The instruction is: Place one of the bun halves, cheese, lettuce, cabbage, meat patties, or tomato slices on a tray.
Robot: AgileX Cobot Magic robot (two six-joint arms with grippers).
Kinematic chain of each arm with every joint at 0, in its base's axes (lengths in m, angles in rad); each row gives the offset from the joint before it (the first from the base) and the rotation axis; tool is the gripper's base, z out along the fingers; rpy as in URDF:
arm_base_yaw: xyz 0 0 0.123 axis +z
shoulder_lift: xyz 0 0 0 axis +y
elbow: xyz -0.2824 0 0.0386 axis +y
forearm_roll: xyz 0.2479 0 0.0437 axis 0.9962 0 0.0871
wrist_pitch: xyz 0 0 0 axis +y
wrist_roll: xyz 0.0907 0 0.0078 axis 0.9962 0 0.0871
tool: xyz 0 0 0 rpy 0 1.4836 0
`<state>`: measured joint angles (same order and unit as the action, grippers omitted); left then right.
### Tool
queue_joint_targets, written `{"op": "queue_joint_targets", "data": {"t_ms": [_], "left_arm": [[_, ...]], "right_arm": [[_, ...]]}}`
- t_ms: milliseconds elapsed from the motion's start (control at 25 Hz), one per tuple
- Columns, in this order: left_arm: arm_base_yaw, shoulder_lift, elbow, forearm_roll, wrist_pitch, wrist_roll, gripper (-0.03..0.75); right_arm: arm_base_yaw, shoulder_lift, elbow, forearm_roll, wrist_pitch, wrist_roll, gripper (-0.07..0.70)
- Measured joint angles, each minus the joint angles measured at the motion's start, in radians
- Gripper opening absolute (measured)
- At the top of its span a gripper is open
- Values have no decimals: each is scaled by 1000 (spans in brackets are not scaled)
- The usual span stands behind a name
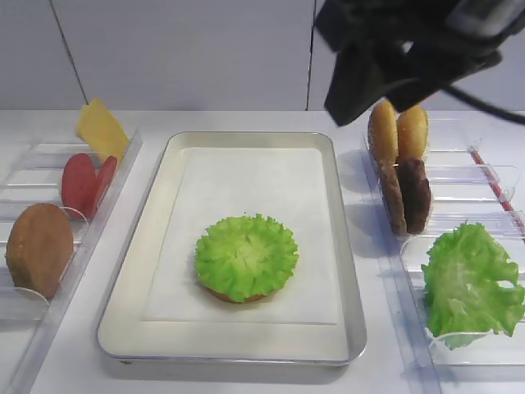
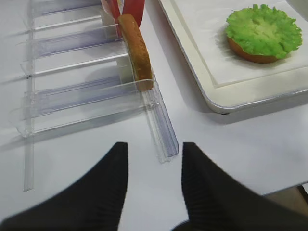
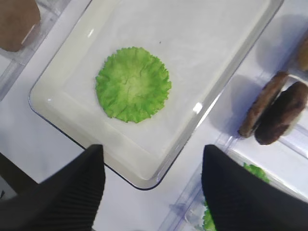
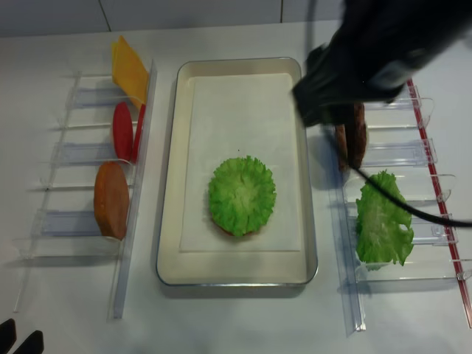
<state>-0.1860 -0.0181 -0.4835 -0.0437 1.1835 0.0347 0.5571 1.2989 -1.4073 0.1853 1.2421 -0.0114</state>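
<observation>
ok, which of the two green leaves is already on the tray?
The flat, round frilly lettuce, lying on a bun half mid-tray. The bulkier ruffled leaf sits in the right-hand clear holder.

The right arm reaches in from the upper right of both high views, a dark bulk held high and blurred, so its wrist angle is hard to read. Its right gripper [image 3: 154, 187] points downward, the two ribbed black fingers [image 3: 72, 192] spread wide apart with nothing between them. The left gripper [image 2: 154, 187] sits low and drawn back, only its tips [image 4: 21, 341] showing at the bottom left corner of the realsense view; its fingers stand parted, holding nothing.
</observation>
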Motion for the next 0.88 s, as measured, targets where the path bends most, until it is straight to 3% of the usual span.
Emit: {"op": "queue_joint_targets", "data": {"t_ms": [160,440,720,880], "left_arm": [[0,0,0,0,0,0,251],[0,0,0,0,0,0,251],[0,0,0,0,0,0,251],[0,0,0,0,0,0,251]], "right_arm": [[0,-182,82,-45,6,0,452],[-6,-521,338,-93,22,0,452],[-142,-816,528,-122,29,0,449],[-280,-950,613,-109,33,0,447]]}}
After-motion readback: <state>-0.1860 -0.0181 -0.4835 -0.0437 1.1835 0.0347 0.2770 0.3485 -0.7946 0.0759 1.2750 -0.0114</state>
